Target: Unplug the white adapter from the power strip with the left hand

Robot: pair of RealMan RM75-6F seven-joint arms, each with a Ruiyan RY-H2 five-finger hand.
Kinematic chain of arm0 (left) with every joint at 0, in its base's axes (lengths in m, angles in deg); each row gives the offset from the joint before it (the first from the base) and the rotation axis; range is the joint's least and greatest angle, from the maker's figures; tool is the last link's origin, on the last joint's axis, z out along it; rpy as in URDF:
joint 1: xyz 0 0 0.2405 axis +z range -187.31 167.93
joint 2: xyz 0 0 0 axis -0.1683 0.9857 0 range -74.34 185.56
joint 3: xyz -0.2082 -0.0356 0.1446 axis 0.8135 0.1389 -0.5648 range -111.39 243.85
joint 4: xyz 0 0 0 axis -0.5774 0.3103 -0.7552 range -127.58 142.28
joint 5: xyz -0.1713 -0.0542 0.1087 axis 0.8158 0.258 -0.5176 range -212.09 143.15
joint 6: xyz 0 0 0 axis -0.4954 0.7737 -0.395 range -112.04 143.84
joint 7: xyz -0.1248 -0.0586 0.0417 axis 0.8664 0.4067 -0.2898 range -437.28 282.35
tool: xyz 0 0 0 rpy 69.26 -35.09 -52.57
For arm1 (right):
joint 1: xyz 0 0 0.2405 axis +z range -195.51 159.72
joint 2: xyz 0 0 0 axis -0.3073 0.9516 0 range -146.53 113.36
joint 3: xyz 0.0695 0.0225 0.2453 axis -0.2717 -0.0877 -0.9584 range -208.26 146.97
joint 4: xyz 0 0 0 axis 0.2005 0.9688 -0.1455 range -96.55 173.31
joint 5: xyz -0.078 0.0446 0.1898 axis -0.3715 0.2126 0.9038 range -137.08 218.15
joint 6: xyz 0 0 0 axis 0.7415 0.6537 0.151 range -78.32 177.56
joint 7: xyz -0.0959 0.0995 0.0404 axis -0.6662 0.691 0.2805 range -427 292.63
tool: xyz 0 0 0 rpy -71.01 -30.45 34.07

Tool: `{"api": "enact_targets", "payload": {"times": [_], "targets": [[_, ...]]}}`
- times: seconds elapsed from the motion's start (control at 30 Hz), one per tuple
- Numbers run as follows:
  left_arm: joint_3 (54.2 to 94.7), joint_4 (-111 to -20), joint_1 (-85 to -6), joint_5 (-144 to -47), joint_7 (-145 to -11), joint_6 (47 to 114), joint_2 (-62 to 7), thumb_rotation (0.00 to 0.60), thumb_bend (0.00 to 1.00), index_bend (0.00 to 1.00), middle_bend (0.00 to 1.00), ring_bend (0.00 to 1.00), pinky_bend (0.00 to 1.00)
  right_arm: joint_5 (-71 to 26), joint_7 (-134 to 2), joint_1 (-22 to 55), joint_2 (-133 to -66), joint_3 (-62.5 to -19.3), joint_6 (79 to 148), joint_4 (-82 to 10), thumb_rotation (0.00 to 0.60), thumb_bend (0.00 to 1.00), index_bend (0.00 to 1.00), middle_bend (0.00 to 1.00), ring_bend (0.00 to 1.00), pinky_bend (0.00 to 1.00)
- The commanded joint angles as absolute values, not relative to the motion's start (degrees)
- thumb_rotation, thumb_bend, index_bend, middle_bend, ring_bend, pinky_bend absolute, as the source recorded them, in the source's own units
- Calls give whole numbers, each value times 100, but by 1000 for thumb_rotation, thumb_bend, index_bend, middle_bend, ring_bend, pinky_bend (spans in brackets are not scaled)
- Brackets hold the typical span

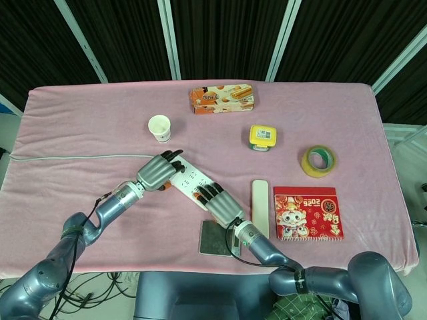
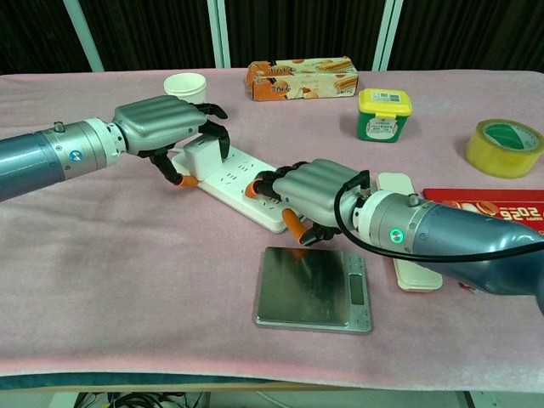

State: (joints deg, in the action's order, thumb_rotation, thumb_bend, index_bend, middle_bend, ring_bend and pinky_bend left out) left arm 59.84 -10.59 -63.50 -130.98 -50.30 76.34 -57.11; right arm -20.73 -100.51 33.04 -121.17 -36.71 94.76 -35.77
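a table [image 1: 80, 120] under a pink cloth carries a white power strip [image 2: 228, 183] near the middle, a paper cup [image 1: 159, 127], a snack box [image 1: 221, 98] at the far edge, a yellow-lidded jar [image 1: 263, 138], a tape roll [image 1: 318, 161], a red booklet [image 1: 307, 213], a flat scale [image 2: 313, 290] (metal-topped) and a cream case [image 1: 260, 207].

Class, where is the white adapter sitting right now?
In the chest view the white adapter sits at the far left end of the power strip, under the left hand's curled fingers, just in front of the paper cup.
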Motion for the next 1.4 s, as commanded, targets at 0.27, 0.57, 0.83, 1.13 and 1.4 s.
{"api": "enact_targets", "payload": {"times": [0.27,0.57,0.83,1.13,1.4], "targets": [[5987,-1235,-6462,-13086,-4941,7425,-5576,600,427,423,422,76,237,-1984,-10108,3343,-12090,-3639,9403,-3551,600,799,320,269,239,135],[6010,-1507,-6568,-13048,-4944,7180,-5378,600,427,424,422,76,237,-1945,-10165,3368,-12089,-3615,9411,-3552,600,800,322,275,242,135],[6042,-1991,-6755,-12976,-4939,6710,-5088,600,427,436,421,76,236,-1896,-10224,3392,-12081,-3584,9397,-3538,600,801,322,275,245,135],[6215,-2577,-6952,-12749,-4992,6180,-4726,600,453,442,422,76,236,-1863,-10254,3409,-12066,-3576,9409,-3575,600,801,322,275,245,136],[6391,-2995,-7094,-12557,-5307,5858,-4503,600,485,465,437,76,235,-1841,-10271,3419,-12066,-3570,9436,-3593,600,800,322,275,245,135]]}}
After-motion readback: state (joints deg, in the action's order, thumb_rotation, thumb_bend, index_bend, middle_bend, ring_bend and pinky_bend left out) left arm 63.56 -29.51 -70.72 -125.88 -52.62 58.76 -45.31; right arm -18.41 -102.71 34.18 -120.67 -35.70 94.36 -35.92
